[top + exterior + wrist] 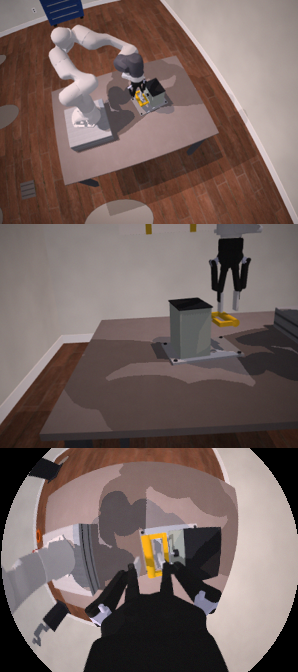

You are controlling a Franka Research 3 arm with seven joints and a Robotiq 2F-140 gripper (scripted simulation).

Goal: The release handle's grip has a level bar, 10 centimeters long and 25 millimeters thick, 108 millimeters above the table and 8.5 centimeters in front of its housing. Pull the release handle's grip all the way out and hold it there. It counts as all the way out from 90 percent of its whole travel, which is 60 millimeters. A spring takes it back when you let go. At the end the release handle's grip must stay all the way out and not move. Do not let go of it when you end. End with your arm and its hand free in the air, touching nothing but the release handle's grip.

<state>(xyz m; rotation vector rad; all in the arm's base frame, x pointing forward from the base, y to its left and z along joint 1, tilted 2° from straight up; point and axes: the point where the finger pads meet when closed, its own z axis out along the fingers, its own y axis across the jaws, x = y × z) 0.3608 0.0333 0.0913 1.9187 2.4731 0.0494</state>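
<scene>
The release handle's yellow grip [143, 104] [237, 322] [148, 560] is a frame-shaped pull sticking out from its grey-green housing [158, 98] [194, 332], which has a black top. My gripper [137, 96] [228, 308] [149, 559] is part open, pointing down, with nothing held between its fingers. In the exterior view the light fingertips appear just above the grip. In the wrist view the grip's outer bar lies between the two fingertips as seen from above. Whether a fingertip touches the grip cannot be told.
The housing stands on a flat plate [203, 359] [170, 528] with dark bolts at its corners, on the table [161, 134]. The housing's black top [155, 86] [202, 553] rises close beside the fingers. The arm's stepped base block [90, 134] stands on the other side.
</scene>
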